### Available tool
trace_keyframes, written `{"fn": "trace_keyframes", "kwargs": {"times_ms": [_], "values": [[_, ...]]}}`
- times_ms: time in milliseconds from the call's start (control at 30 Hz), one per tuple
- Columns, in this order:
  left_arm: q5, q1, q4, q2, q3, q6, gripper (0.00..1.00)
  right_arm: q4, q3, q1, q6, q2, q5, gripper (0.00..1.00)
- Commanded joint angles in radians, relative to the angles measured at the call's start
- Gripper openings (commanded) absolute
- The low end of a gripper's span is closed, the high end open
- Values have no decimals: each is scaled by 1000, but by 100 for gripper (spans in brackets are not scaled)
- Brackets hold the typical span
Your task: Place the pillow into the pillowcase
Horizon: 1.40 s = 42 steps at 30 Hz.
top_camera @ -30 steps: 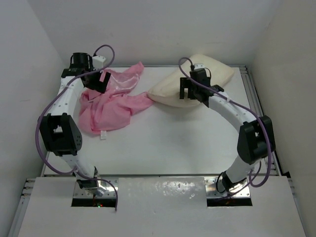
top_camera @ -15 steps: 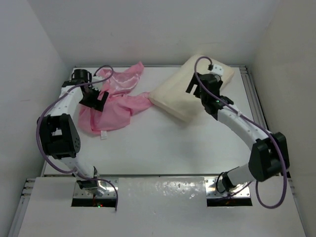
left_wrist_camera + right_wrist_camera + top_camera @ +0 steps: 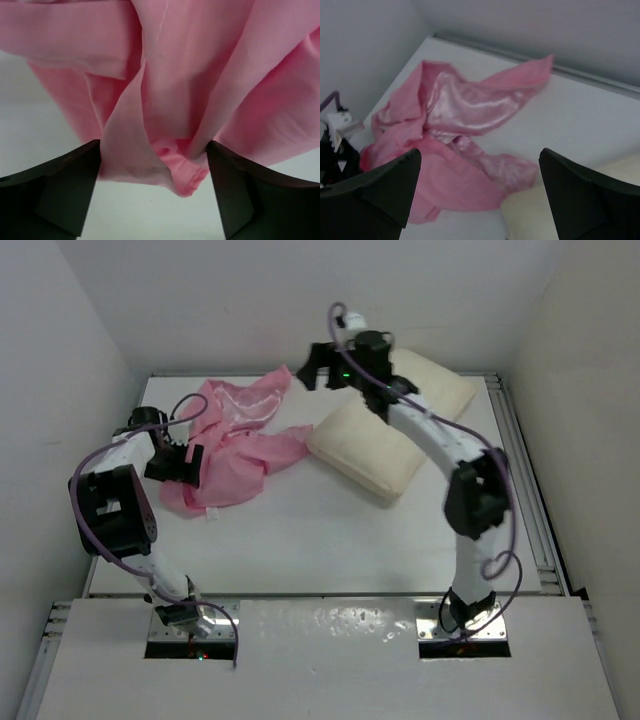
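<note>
The pink satin pillowcase (image 3: 240, 435) lies crumpled at the back left of the table. The cream pillow (image 3: 365, 445) lies flat to its right, and its near corner touches the fabric. My left gripper (image 3: 183, 462) is low at the pillowcase's left edge. In the left wrist view it (image 3: 152, 152) is open wide, with a hanging fold of the pillowcase (image 3: 175, 75) filling the gap between the fingers. My right gripper (image 3: 312, 365) is raised above the back of the table, open and holding nothing. Its wrist view (image 3: 480, 155) looks down on the pillowcase (image 3: 465, 105) and a pillow corner (image 3: 535, 215).
White walls close in the table at the back and both sides. A metal rail (image 3: 522, 440) runs along the right edge. A small white tag (image 3: 210, 513) sticks out at the pillowcase's near edge. The left arm's purple cable (image 3: 331, 99) shows at the far left.
The right arm swung up and left, off the pillow, which now lies flat. The left gripper moved nearer along the pillowcase's left edge and lower onto the fabric.
</note>
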Motion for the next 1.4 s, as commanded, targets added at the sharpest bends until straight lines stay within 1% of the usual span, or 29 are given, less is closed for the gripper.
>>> {"fn": "trace_keyframes", "kwargs": {"times_ms": [0, 33, 67, 133, 167, 233, 267, 333, 367, 400, 433, 467, 533, 600, 633, 667, 700, 767, 800, 867, 967, 1000, 1067, 1133, 1200, 1233, 1300, 1333, 1367], "values": [[17, 7, 102, 22, 18, -40, 81, -439, 374, 199, -181, 318, -245, 99], [27, 12, 93, 22, 28, -48, 70, -436, 413, 227, -189, 408, -222, 99], [63, 24, 84, 19, 40, -49, 53, -420, 429, 254, -193, 430, -212, 99], [92, 29, 61, -5, 44, -46, 38, -331, 388, 311, -187, 447, -142, 99], [107, 32, 48, -19, 48, -36, 23, -291, 314, 325, -177, 443, -122, 99], [123, 32, 37, -57, 46, -33, 12, -190, 218, 350, -131, 437, -73, 99], [129, 30, 31, -73, 48, -34, 0, -170, 206, 359, -114, 443, -65, 97], [144, 30, 16, -100, 61, -48, 0, -177, 222, 366, -92, 460, -69, 91], [150, 37, -13, -114, 92, -52, 0, -189, 241, 366, -89, 464, -94, 70], [167, 50, -47, -126, 113, -65, 0, -185, 249, 366, -83, 451, -106, 35], [176, 61, -62, -137, 165, -68, 0, -176, 252, 368, -78, 434, -115, 12], [181, 73, -77, -143, 198, -78, 0, -162, 236, 371, -72, 405, -111, 0], [189, 122, -122, -172, 283, -89, 0, -75, 191, 371, -74, 290, -111, 0], [186, 174, -148, -188, 444, -97, 0, -6, 113, 371, -71, 195, -109, 0], [183, 184, -180, -195, 507, -94, 0, 72, 92, 367, -59, 147, -111, 0], [181, 196, -196, -197, 634, -91, 0, 102, 50, 362, -51, 57, -112, 0], [186, 211, -241, -186, 708, -82, 0, 163, 29, 353, -45, 11, -111, 0], [204, 219, -298, -167, 852, -68, 0, 220, -42, 347, -46, -100, -109, 0], [247, 219, -337, -159, 976, -57, 0, 239, -60, 342, -54, -128, -108, 0], [303, 216, -355, -157, 1066, -54, 0, 257, -96, 337, -68, -184, -96, 0], [418, 149, -365, -147, 1236, -63, 0, 257, -131, 331, -66, -218, -83, 0], [487, 109, -343, -139, 1299, -85, 0, 268, -142, 325, -51, -238, -76, 0], [590, 45, -284, -127, 1325, -140, 0, 283, -185, 308, -31, -263, -69, 0], [630, -2, -243, -105, 1269, -152, 0, 288, -205, 291, 7, -272, -56, 0], [597, -95, -201, -73, 1194, -161, 0, 262, -226, 261, 68, -287, -13, 0], [591, -123, -194, -61, 1101, -151, 0, 248, -240, 245, 87, -294, 2, 0], [528, -225, -185, -15, 1008, -91, 2, 190, -257, 212, 116, -315, 55, 0], [500, -262, -188, 2, 967, -67, 5, 164, -264, 204, 126, -318, 76, 2], [439, -346, -190, 18, 890, -30, 25, 132, -266, 193, 135, -321, 96, 10]]}}
